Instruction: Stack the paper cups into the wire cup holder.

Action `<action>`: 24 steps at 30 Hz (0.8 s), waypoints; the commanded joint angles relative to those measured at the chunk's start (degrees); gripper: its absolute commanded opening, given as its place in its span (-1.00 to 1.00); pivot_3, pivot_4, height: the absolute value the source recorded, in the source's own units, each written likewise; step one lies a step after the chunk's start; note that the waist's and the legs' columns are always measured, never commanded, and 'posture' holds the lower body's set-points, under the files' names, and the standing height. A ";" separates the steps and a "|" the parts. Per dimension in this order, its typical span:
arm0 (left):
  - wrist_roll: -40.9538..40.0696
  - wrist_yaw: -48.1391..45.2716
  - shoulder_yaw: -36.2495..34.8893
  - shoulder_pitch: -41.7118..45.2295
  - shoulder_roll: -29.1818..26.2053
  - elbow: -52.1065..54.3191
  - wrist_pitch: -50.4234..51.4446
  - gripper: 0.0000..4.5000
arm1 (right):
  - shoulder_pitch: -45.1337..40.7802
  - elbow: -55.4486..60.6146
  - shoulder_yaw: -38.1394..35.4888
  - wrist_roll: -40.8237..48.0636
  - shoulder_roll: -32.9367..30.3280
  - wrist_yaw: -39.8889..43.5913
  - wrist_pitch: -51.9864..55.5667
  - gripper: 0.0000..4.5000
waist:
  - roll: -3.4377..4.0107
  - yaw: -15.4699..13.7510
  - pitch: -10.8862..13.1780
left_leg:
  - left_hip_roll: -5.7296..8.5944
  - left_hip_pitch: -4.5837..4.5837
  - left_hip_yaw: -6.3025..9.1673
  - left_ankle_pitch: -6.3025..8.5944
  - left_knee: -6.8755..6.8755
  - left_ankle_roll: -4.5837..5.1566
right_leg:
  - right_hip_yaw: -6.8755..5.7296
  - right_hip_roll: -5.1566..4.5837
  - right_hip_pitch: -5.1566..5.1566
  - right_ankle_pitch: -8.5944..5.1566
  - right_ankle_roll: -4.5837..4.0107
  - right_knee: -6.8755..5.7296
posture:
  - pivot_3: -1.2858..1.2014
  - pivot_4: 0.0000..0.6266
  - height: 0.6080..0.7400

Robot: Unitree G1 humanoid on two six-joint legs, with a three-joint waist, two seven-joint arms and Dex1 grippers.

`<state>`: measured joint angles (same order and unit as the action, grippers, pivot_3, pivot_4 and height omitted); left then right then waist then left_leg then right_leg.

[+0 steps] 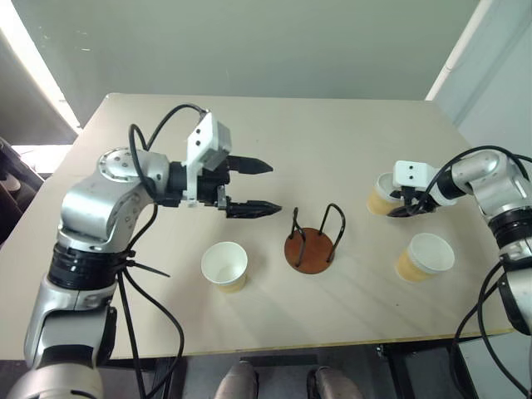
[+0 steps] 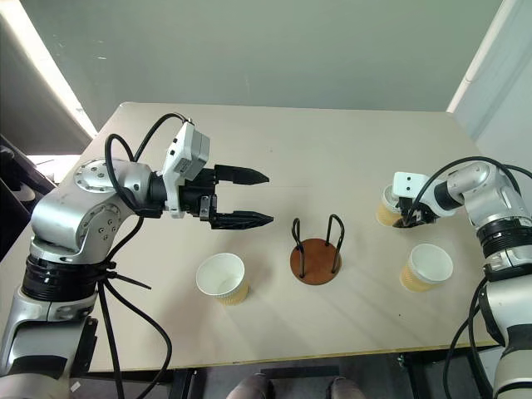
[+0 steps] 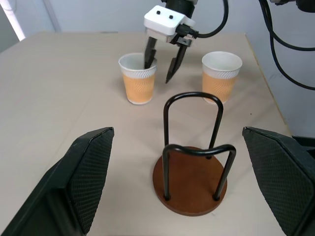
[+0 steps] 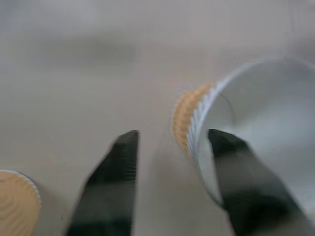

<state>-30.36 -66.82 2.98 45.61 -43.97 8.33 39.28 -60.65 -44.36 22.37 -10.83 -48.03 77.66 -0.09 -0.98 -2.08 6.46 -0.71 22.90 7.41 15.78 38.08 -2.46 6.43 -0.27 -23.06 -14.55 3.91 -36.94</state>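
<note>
Left of the wire cup holder (image 1: 312,239), which stood empty near the middle of the surface (image 1: 332,133), one paper cup (image 1: 224,266) sat upright and untouched. Above and behind that cup, the left end effector (image 1: 259,188) hovered with its fingers spread wide, holding nothing and pointing toward the holder. Right of the holder stood two more cups: the far cup (image 1: 384,194) and, closer to the front edge, the near cup (image 1: 425,257).

These cups looked very light and thin-walled, easy to crush or tip, so a gentle pinch across the rim wall seemed the sensible hold.

At the far cup, the right end effector (image 3: 162,63) was partly open and straddled the rim, one finger (image 3: 147,54) dipped inside the mouth and the other outside the wall. Whether the fingers already pressed the paper could not be told; the cup stood on the surface.
</note>
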 commanded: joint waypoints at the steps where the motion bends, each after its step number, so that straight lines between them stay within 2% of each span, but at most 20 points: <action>1: 1.41 0.54 -0.74 -0.49 -0.90 1.03 -2.20 1.00 | -0.62 4.70 -3.67 1.89 -0.96 1.34 2.49 -0.67 | 0.01 -0.01 0.01 | 0.00 0.00 0.00 0.00 0.00 0.00 | 0.00 0.00 0.00 0.00 0.00 0.00 | 0.03 -0.52 1.00; 3: 1.09 0.81 -1.17 -0.61 -0.80 0.95 -1.71 1.00 | -0.16 7.64 -4.97 2.70 -1.73 2.00 4.60 -0.98 | 0.01 -0.01 0.01 | 0.00 0.02 0.00 0.00 0.00 -0.01 | 0.00 0.00 -0.01 0.00 -0.01 0.00 | 0.03 -0.52 1.00; 7: 0.81 1.17 -1.46 -1.24 -1.03 1.31 -1.53 1.00 | 1.11 16.90 -7.60 4.75 -4.36 4.25 9.00 -0.98 | 0.03 -0.28 0.02 | 0.00 0.06 0.00 -0.02 0.00 -0.03 | -0.03 -0.01 -0.02 0.00 -0.02 0.00 | 0.03 -0.52 1.00; 14: 0.38 1.83 -1.42 -2.19 -0.68 1.57 -1.27 1.00 | 3.48 41.72 -10.20 9.78 -7.31 7.79 19.11 -0.98 | 0.08 0.08 0.05 | 0.00 0.10 0.00 -0.03 0.00 -0.06 | -0.04 0.01 -0.03 0.00 -0.02 0.02 | 0.03 -0.52 1.00; 20: 0.39 1.56 -0.55 -2.03 -0.17 1.09 -1.51 1.00 | -2.56 59.92 -11.16 18.28 -5.70 8.76 31.59 -0.98 | 0.16 0.51 0.10 | 0.00 0.11 0.00 -0.11 0.05 -0.13 | -0.03 0.02 -0.16 0.00 -0.03 0.01 | 0.03 -0.52 1.00; 24: 0.66 1.21 -0.09 -1.73 0.22 0.50 -1.81 1.00 | -5.96 64.86 -10.79 22.19 -5.71 8.95 36.08 -0.98 | 0.16 0.48 0.10 | 0.00 0.11 0.07 -0.15 0.08 -0.13 | -0.08 0.03 -0.12 -0.01 -0.03 0.01 | 0.03 -0.52 1.00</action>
<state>-29.56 -65.14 3.33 43.35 -43.81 8.24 38.41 -65.57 19.11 13.75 9.97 -53.06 86.48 34.59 -0.82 -1.60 6.56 -0.70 23.01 7.48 15.62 38.19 -2.57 6.35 -0.24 -23.16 -14.55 3.88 -36.92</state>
